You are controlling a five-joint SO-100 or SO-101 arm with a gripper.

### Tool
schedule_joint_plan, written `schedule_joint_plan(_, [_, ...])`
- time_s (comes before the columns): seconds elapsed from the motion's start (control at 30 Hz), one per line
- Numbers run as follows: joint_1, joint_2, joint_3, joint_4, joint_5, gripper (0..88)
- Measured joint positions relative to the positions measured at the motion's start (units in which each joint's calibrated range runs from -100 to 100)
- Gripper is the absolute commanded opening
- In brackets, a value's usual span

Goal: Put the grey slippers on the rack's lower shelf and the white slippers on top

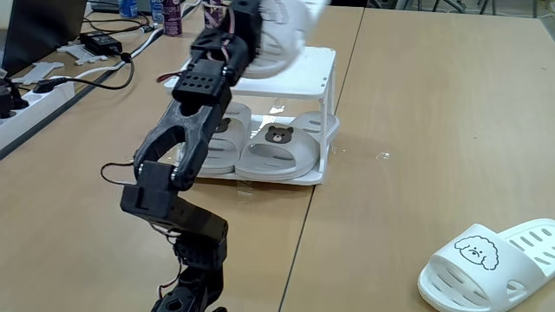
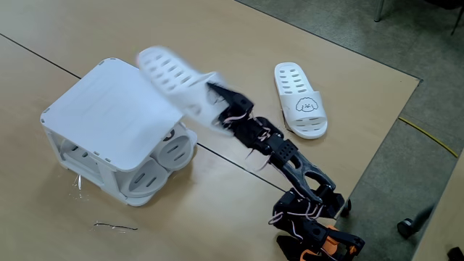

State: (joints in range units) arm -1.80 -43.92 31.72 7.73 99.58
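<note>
While both grey slippers (image 1: 269, 149) sit side by side on the rack's (image 2: 109, 116) lower shelf (image 1: 303, 178), the gripper (image 2: 214, 101) is clamped on one white slipper (image 2: 174, 80), blurred, raised over the rack's top. A second white slipper (image 2: 301, 100) lies on the table (image 1: 416, 104), well apart.

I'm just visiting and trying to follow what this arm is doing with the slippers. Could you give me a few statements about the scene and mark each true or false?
1. Both grey slippers lie on the lower shelf of the rack. True.
2. The gripper is empty. False: it holds a white slipper, blurred, above the rack's top.
3. A second white slipper lies on the table, away from the rack. True.
4. A white slipper already rests flat on the rack's top. False: the top is bare; the held slipper is in the air.
</note>
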Motion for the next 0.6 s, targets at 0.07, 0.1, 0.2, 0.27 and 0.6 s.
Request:
schedule_joint_plan(0.07, [-5.5,0.0,0.0,0.0,0.0,0.7])
schedule_joint_plan(0.1, [-8.3,0.0,0.0,0.0,0.0,0.7])
schedule_joint_plan(0.2, [-13.9,0.0,0.0,0.0,0.0,0.7])
schedule_joint_plan(0.27, [-15.5,0.0,0.0,0.0,0.0,0.7])
schedule_joint_plan(0.6, [-16.2,28.6,-23.6,0.1,0.0,0.7])
